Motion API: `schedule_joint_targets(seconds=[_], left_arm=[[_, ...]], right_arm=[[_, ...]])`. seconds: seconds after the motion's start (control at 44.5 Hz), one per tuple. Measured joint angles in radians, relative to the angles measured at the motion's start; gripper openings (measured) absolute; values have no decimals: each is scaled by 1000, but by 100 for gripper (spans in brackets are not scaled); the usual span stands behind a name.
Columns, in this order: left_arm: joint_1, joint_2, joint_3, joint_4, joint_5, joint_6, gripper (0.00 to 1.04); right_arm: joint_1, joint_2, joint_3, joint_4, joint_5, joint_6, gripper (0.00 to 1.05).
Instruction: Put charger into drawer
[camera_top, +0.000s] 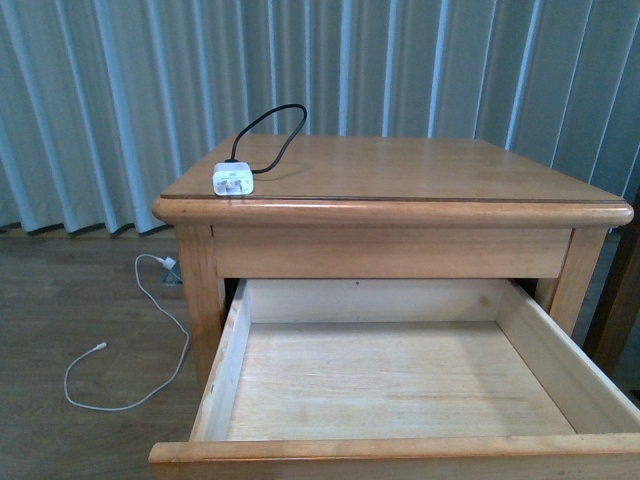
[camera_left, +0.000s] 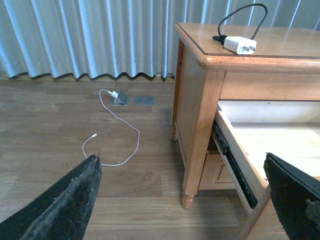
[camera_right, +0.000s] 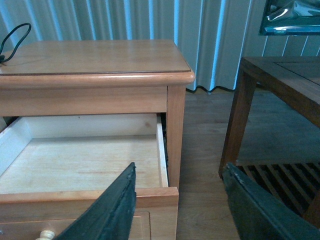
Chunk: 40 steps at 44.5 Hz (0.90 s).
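Left gripper (camera_left: 181, 159): dark fingers (camera_left: 70, 200) spread wide, holding nothing, poised above the wood floor (camera_left: 45, 125) beside the nightstand (camera_left: 200, 115). Right gripper (camera_right: 180, 166): fingers likewise parted and empty, near the right front corner of the drawer (camera_right: 161, 150). Drawer pulled well out of the nightstand, pale bare wood inside. Charger (camera_top: 233, 179): white plug block resting on the nightstand top at its front left corner, above the drawer and outside it, well apart from both grippers; black cable (camera_top: 272, 120) looping up behind it toward the curtain (camera_top: 100, 90). Thin white cable (camera_top: 150, 330) trailing over the floor left of the nightstand. Dark wooden table (camera_right: 280, 70) to the right.
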<state>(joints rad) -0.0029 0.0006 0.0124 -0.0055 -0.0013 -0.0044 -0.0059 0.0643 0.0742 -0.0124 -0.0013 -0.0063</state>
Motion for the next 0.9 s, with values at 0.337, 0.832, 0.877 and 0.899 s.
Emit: schedule_joint_targets(seconds=[0.337,0.832,0.877,0.899], left_arm=[[0,0,0,0,0,0,99],[-213,398,93,93,-806,-360,99],[-199,508,151,171,-729,-365,99],[-195,568,184,206,-698,-362,99]], right_arm=[[2,-8,-12,0,0,2,98],[2,-10,-12,1,2,3,96],[2,-10,-12,1,0,3,96],[2,-10,-12,1,0,3,96]])
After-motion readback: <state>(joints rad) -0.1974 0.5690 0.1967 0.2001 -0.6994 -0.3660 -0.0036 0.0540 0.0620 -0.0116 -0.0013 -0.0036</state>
